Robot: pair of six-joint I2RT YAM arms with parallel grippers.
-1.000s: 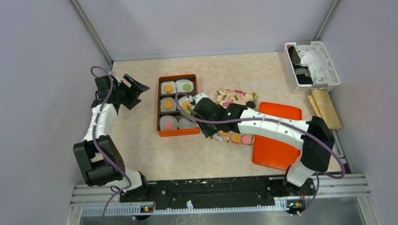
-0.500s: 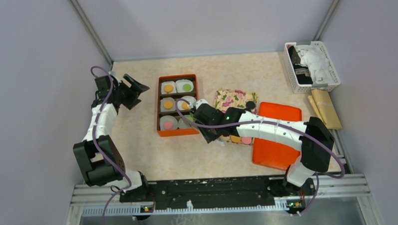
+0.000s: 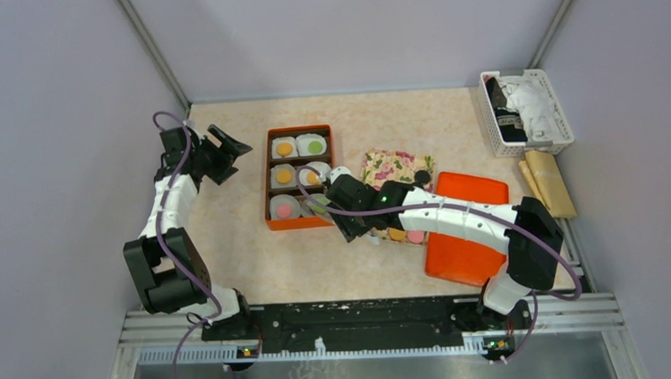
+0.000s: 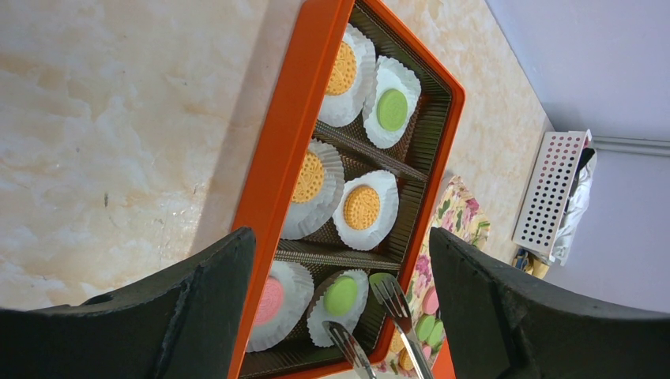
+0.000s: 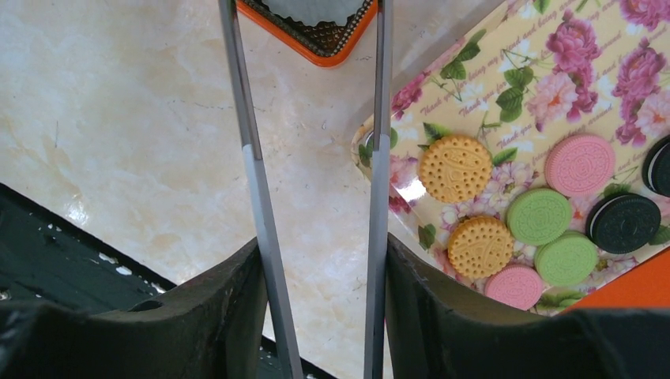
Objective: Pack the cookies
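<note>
An orange box (image 3: pixel 267 179) holds white paper cups with cookies: orange (image 4: pixel 342 69), green (image 4: pixel 392 109), two more orange (image 4: pixel 309 177), pink (image 4: pixel 269 300) and green (image 4: pixel 340 295). My right gripper (image 5: pixel 320 268) is shut on metal tongs (image 5: pixel 251 158). The tong arms stand apart and their forked tips (image 4: pixel 393 296) hover, one with a green cookie piece on it, beside the green cookie in the near right cup. To the right, a floral plate (image 5: pixel 506 103) carries several loose cookies, among them orange (image 5: pixel 455 167), pink (image 5: pixel 579 164), green (image 5: pixel 539 215) and black (image 5: pixel 623 223). My left gripper (image 3: pixel 229 147) stands open left of the box, holding nothing.
An orange tray (image 3: pixel 468 227) lies under the right arm, right of the floral plate. A white basket (image 3: pixel 525 111) with cloth sits at the back right, a brown paper roll (image 3: pixel 549 182) beside it. Grey walls close in on both sides.
My right arm has drawn back toward the near side of the box. The tongs have spread apart, and a green cookie now lies in the near right cup. The left arm is still.
</note>
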